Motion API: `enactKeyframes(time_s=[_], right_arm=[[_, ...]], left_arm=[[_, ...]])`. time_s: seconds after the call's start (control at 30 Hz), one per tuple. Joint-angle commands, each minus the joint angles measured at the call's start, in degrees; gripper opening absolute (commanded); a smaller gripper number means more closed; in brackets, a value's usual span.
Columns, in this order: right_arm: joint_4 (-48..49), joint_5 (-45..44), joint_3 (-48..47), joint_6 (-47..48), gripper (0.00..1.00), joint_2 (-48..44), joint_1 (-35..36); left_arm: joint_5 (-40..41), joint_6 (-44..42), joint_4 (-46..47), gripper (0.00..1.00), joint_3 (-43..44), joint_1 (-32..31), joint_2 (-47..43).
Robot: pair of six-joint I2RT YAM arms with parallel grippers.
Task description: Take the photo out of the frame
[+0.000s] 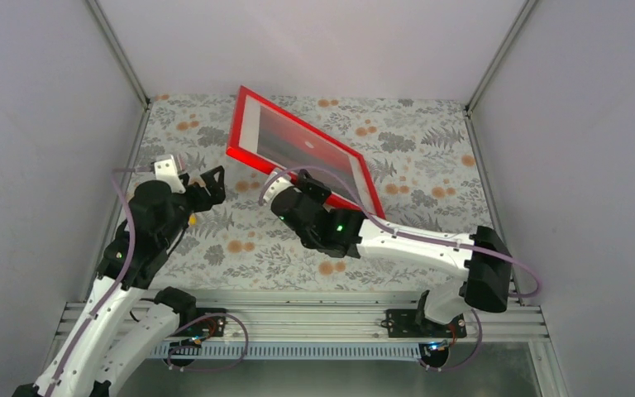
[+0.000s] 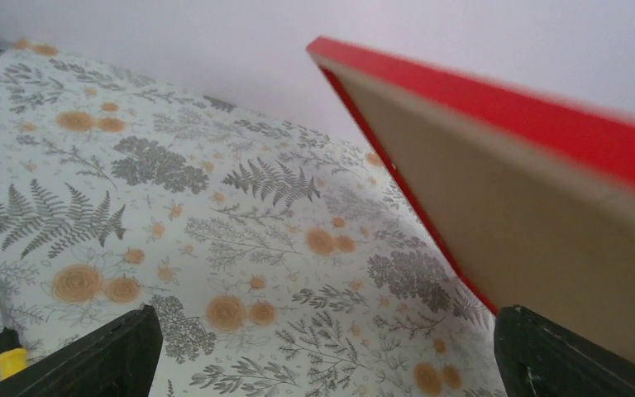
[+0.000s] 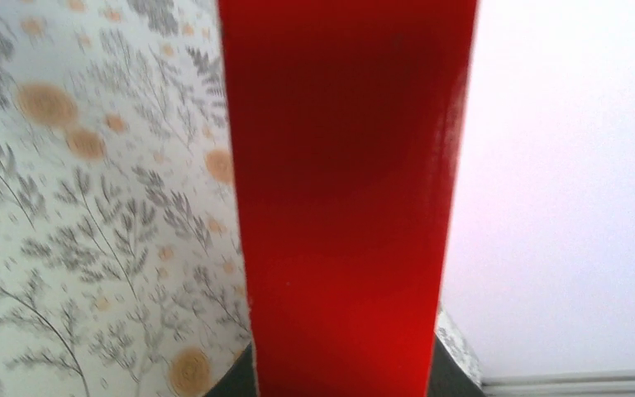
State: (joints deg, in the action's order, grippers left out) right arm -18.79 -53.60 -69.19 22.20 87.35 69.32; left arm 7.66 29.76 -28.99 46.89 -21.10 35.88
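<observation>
The red frame (image 1: 298, 142) is lifted off the table and tilted, front face up toward the top camera. Behind its glass the photo (image 1: 310, 145) shows as a dim greyish print with a small white spot, inside a white border. My right gripper (image 1: 307, 187) is shut on the frame's near edge. In the right wrist view the red edge (image 3: 343, 190) runs up from between the dark fingers (image 3: 455, 372). My left gripper (image 1: 205, 185) is open and empty, left of the frame. Its view shows the frame's brown back (image 2: 513, 223) with a red rim, above the right finger (image 2: 562, 356).
The floral tablecloth (image 1: 248, 240) covers the table. A small yellow-handled tool (image 2: 8, 357) lies by my left finger. White walls with metal corner posts close in the left, back and right. The arm bases sit on a rail at the near edge.
</observation>
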Motion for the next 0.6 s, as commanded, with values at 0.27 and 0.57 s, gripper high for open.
enactKeyframes(time_s=[0.27, 0.57], right_arm=[[17.8, 14.1, -2.2, -19.7, 0.04, -12.1, -4.7], [31.2, 28.2, 12.3, -40.7, 0.04, -21.5, -12.8]], left_arm=[[5.3, 3.8, 6.5, 1.00, -9.6, 0.1, -14.9], [2.8, 2.4, 6.2, 1.00, -11.2, 0.1, -19.6]])
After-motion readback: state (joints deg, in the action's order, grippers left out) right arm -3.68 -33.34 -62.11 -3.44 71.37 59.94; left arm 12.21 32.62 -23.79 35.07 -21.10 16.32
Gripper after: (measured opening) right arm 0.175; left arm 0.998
